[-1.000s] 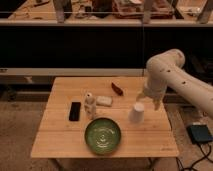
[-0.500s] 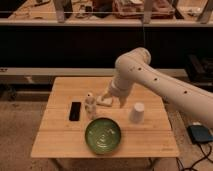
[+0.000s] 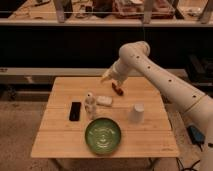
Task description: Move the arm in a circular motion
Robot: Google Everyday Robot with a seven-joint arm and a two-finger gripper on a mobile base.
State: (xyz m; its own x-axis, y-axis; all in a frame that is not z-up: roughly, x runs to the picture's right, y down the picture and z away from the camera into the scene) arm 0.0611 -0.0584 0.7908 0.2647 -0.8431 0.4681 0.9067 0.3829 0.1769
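The large white arm point(image 3: 160, 75) reaches in from the lower right, bends at a rounded joint point(image 3: 134, 52) above the table's back edge, and angles down to the left. Its pale gripper point(image 3: 108, 77) hangs over the back middle of the wooden table point(image 3: 60, 142), above and just left of a red-brown item point(image 3: 117, 89). The gripper holds nothing that I can see.
On the table are a green bowl point(image 3: 102, 135) at the front middle, a white cup point(image 3: 137, 113) to its right, a black phone point(image 3: 75, 110), a small white bottle point(image 3: 90, 103) and a white packet point(image 3: 104, 100). Dark shelving stands behind.
The gripper swept left from above the white cup, then moved toward the table's back edge. The objects on the table have not moved.
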